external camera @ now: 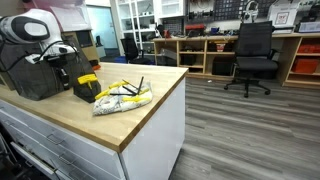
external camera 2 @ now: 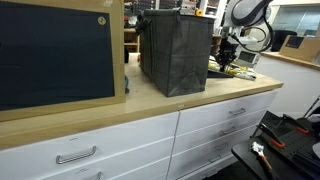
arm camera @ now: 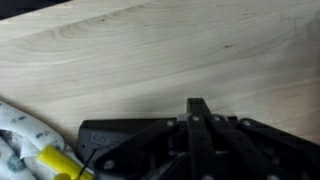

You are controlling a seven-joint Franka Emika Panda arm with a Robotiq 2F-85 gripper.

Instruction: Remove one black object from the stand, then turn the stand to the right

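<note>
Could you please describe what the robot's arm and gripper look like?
The arm has rounded white shells with black joint sections, seen in both exterior views. The gripper is matte black and angular, with linkage bars tapering to narrow jaws. No markings are legible.

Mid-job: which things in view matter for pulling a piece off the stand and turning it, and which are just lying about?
Belongs to the job:
- stand, with a yellow-handled piece at its top
- gripper, close above the stand

Just lying about:
- plastic bag beside the stand
- dark grey fabric bag
- framed dark board
- office chair out on the floor
</note>
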